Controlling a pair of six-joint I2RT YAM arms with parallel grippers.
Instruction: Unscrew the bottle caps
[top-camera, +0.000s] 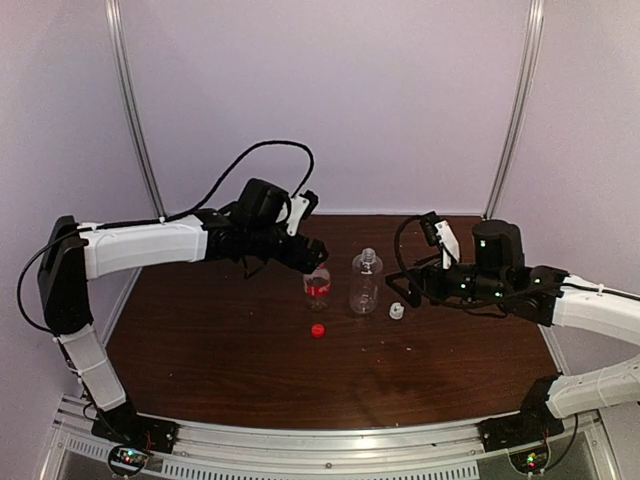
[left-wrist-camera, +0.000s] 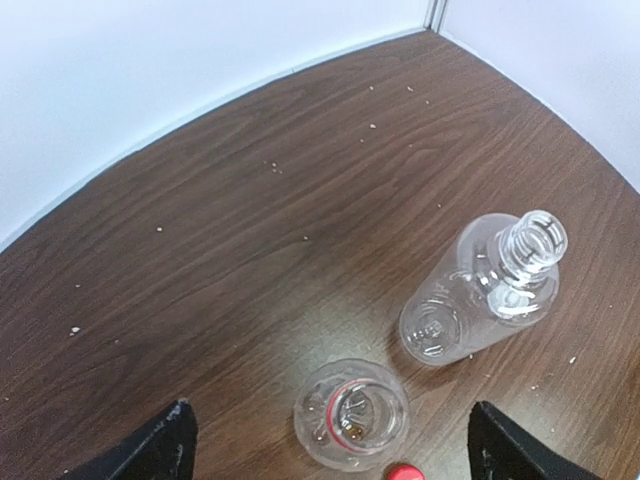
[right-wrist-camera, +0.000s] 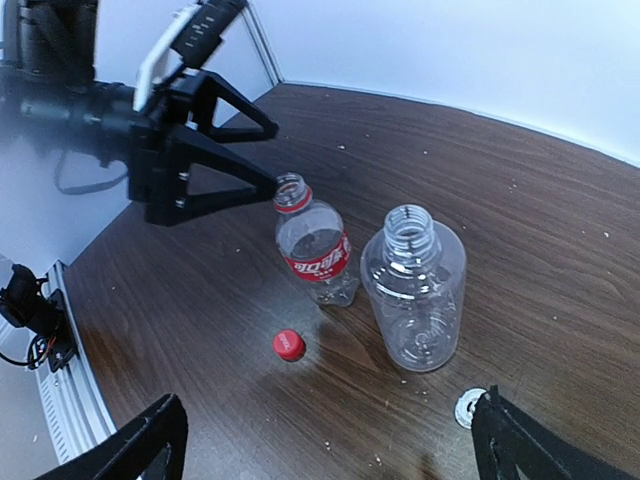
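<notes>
Top view: both bottles stood upright at centre frame on the brown desk (top-camera: 220, 350), necks bare.
- Small bottle (top-camera: 317, 288) with a red label stood on the left, the taller bottle (top-camera: 365, 283) without a label just to its right. They were near each other but not touching.
- Red cap (top-camera: 318, 330) lay flat on the desk directly below the small bottle in the frame, apart from it.
- White cap (top-camera: 397, 311) lay on the desk at the lower right of the taller bottle, close to its base.

Left jaws: spread wide, holding nothing. In the left wrist view the small bottle's open mouth sat at lower centre between the two fingertips. In the right wrist view the tips sat just left of that bottle's neck; I could not tell whether they touched it.

Right jaws: also spread wide and empty. In the right wrist view both bottles and the red cap fell between the fingers, and the white cap lay near the lower right finger.
</notes>
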